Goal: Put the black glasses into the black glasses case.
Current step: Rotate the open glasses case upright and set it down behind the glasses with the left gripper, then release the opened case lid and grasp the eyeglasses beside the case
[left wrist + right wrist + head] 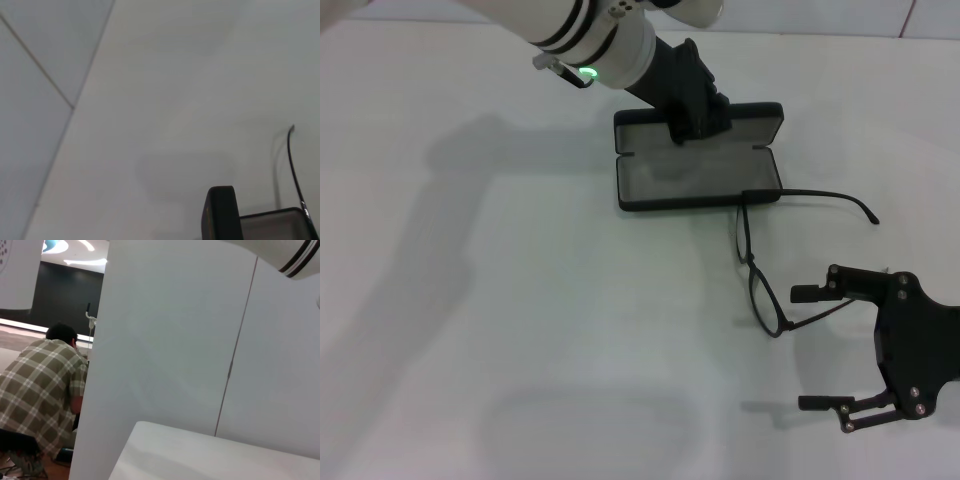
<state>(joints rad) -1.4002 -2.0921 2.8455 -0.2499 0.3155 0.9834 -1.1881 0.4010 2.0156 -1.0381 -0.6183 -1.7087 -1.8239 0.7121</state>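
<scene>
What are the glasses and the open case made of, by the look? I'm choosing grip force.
The thin black-framed glasses look like slim metal or plastic; the wire-thin temples suggest metal, uncertain. The black rectangular hinged case seems a rigid shell, matte outside, with soft grey lining inside.

The left end effector (695,115) reaches far forward and down, while the right end effector (812,348) hovers low with fingers spread.

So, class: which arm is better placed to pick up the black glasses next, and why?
Right. The right gripper is open beside the black glasses, while the left gripper is at the open black glasses case.
</scene>
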